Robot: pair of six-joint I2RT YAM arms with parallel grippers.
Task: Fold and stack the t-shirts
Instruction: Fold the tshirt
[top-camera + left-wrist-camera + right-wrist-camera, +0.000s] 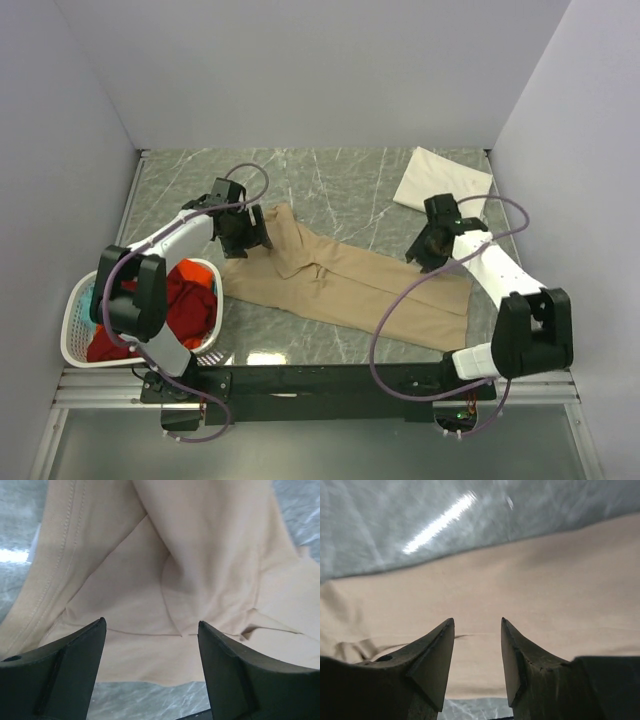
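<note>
A pair of tan trousers is lying spread and rumpled across the marble-patterned table (340, 180), stretching diagonally between the two arms, with a fold of cloth doubling over itself near its left end. The left gripper (250, 238) is hanging over that left end of the tan trousers, its jaws standing wide apart and gripping nothing. In the left wrist view the two dark fingers (70, 670) are framing the creased cloth below, and whether their tips are touching it cannot be told. The right gripper (425, 250) is hovering at the far edge of the tan trousers' right end, its jaws parted to a moderate gap and holding nothing. The right wrist view is showing bare cloth through that gap, with the trousers' edge and the glossy table just beyond. A cream-white t-shirt (440, 180), folded to a flat rectangle, is resting beyond the tan trousers' right end, near it but apart. A white laundry basket (68, 335) is sitting just beside the tan trousers' left end, with red cloth (195, 305) heaped inside.
</note>
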